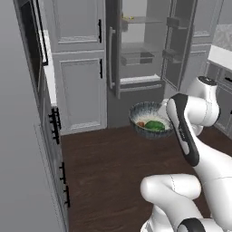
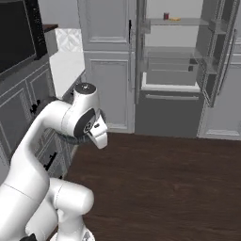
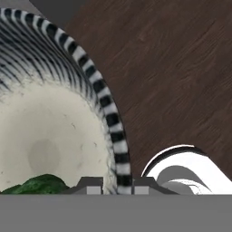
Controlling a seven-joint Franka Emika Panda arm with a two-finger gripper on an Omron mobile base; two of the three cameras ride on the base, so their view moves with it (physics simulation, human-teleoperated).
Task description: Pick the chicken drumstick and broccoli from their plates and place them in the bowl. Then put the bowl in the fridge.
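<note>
Bowl (image 1: 149, 118) is off the floor, carried at the end of the arm, in front of the open fridge (image 1: 142, 50). Seen from the left base view it hangs over the dark wood floor (image 1: 108, 172), just below and short of the fridge's lower drawer front. Inside bowl: broccoli (image 1: 155, 125), green, lying toward the near side, w/ chicken drumstick (image 1: 141, 123) just beside it as a small orange-red bit to its left. In the hand view the gripper (image 3: 117, 186) straddles the bowl rim: one fingertip inside the pale interior, the other outside against the striped wall, rim between them, so pincer is clamped on the bowl's edge. Broccoli edge shows at bottom left of that view, inside the bowl, near the inner fingertip. Fridge doors both swung wide; pale interior w/ glass shelves, clear crisper drawer, door bins visible. On the top shelf in the right base view: small red item (image 2: 166, 16) and a yellow item (image 2: 175, 19) next to it, too small to identify. Light grey cabinets (image 1: 79, 86) stand left of fridge.
</note>
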